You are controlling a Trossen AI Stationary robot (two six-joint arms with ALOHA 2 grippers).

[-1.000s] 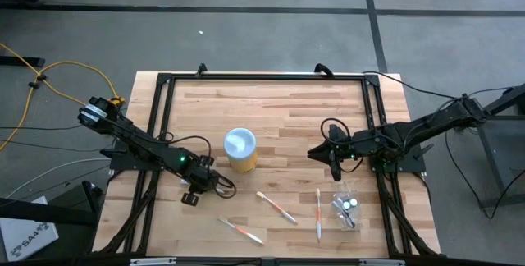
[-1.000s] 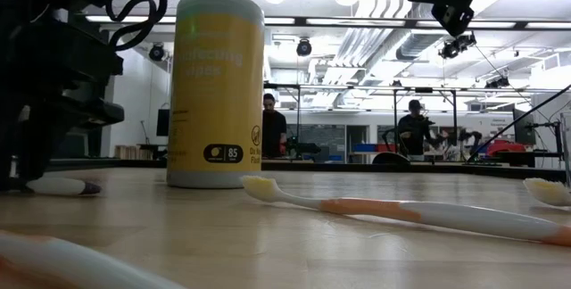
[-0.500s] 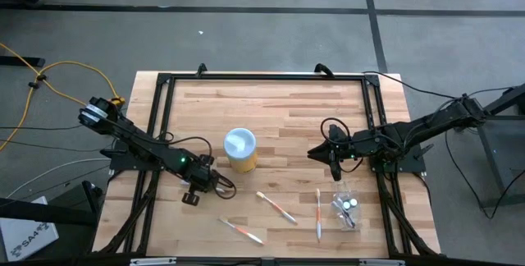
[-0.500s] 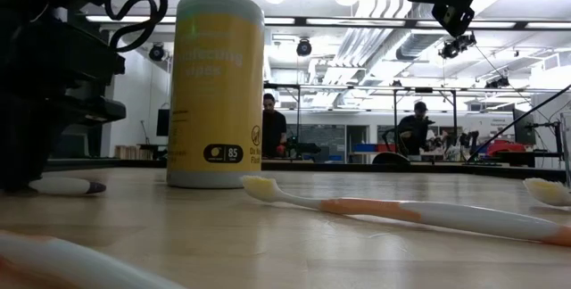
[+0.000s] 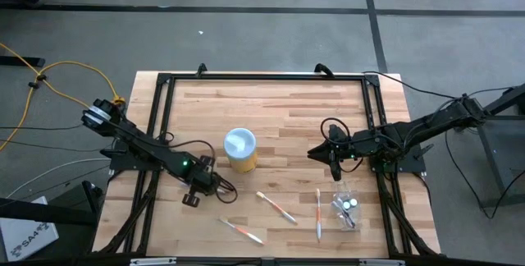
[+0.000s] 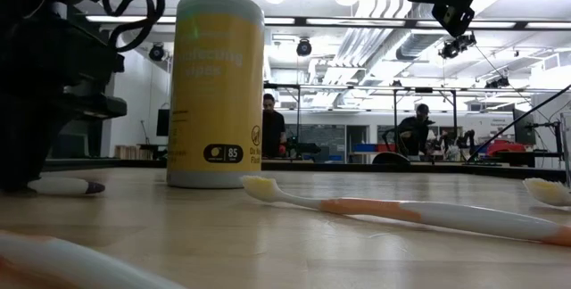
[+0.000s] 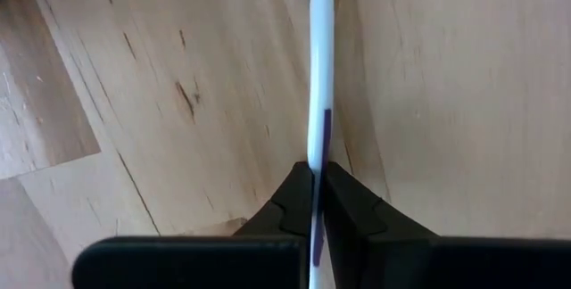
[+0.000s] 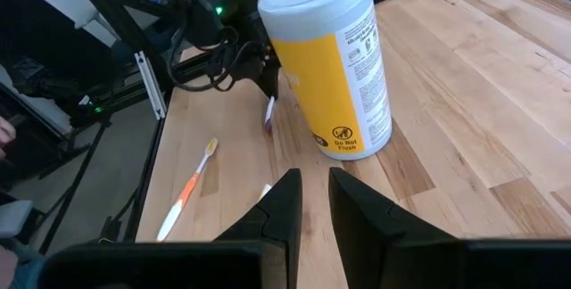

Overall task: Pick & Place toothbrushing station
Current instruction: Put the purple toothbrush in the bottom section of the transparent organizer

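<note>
Toothbrush (image 7: pixel 318 102), white-purple, lies flat on the table (image 5: pixel 287 110), clamped lengthwise between left gripper (image 7: pixel 317 202) jaws.

My left gripper (image 7: pixel 316 202) is closed on a thin white toothbrush handle (image 7: pixel 319 84) with purple accents. Both dark fingers (image 7: pixel 290 202) meet tight against the handle, one on each side, with no gap between them and the plastic. The handle runs straight away from the fingertips, past the picture's edge. One purple patch sits just ahead of the fingertips, another at the far end. Head and bristles are out of sight. Under it: a light wood tabletop (image 7: pixel 464 102) with visible grain and plank seams.
</note>
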